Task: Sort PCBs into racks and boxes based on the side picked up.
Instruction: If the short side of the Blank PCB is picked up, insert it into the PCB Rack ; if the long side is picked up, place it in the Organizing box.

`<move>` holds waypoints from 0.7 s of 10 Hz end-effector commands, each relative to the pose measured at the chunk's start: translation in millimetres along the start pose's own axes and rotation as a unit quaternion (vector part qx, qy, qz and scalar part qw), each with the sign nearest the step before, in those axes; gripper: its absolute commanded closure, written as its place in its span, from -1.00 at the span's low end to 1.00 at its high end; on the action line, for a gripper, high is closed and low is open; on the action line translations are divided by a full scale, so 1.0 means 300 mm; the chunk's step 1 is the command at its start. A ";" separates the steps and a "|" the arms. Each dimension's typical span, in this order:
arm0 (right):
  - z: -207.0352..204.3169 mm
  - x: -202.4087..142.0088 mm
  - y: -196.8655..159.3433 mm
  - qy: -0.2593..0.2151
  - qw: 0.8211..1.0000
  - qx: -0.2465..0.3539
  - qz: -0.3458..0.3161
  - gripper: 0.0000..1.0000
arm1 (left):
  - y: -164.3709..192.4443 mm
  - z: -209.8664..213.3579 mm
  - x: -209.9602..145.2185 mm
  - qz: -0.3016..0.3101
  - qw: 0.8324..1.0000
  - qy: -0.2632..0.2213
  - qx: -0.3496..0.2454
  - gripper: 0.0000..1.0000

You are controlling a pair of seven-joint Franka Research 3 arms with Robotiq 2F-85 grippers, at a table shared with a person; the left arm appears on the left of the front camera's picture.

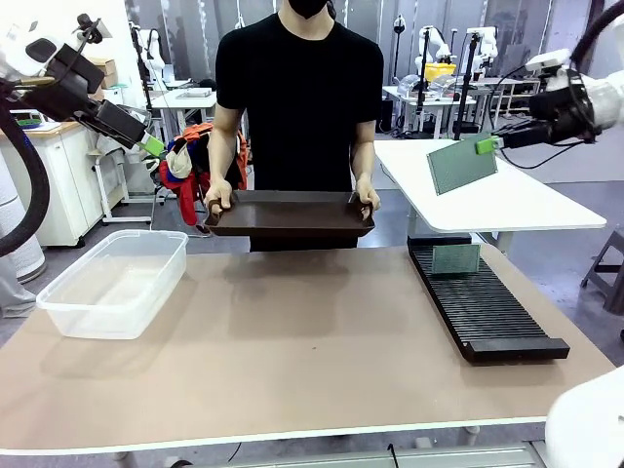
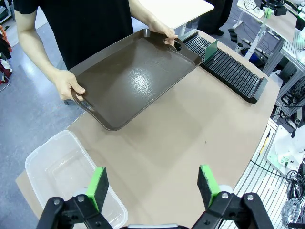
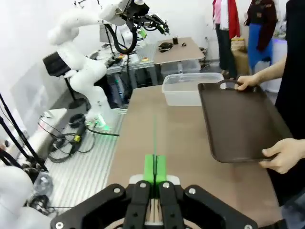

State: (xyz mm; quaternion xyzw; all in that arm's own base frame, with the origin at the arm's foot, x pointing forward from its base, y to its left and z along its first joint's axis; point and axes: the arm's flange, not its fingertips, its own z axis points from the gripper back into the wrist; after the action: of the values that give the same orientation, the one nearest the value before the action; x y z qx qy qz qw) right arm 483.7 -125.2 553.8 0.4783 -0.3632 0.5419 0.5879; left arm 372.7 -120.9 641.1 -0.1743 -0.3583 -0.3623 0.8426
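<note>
Now, one circuit board (image 1: 461,164) is seen clenched in the right end effector (image 1: 485,145), held high in the air and hanging tilted just below and to the left of the pads, well above the far end of the rack (image 1: 487,310). From the right wrist the board (image 3: 155,138) is seen edge-on, as a thin green line running straight out from between the shut pads. A second board (image 1: 456,258) is already stood upright in a slot at the rack's far end, below the held one. The clear box (image 1: 115,283) sits beneath the left end effector (image 2: 155,187), and nothing can be made out inside it. That end effector is released, its pads spread wide and nothing between them. The brown tray (image 1: 291,212) is held at the counter's (image 1: 292,361) far edge by a person's two hands, and it looks bare. So by judgement one board is sorted, one is in transit, none remain on the tray. Counted: two boards, one rack, one box, one tray.
</note>
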 end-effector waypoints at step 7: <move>0.018 -0.128 0.131 0.039 0.991 -0.075 0.100 0.96 | 0.002 0.001 -0.008 0.001 1.000 0.001 -0.006 -1.00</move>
State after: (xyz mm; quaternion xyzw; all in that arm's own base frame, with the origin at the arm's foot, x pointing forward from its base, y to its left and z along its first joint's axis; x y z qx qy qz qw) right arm 435.2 -145.9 522.0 0.3700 -0.4285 0.5823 0.5835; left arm 372.7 -120.8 641.1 -0.1742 -0.3583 -0.3623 0.8426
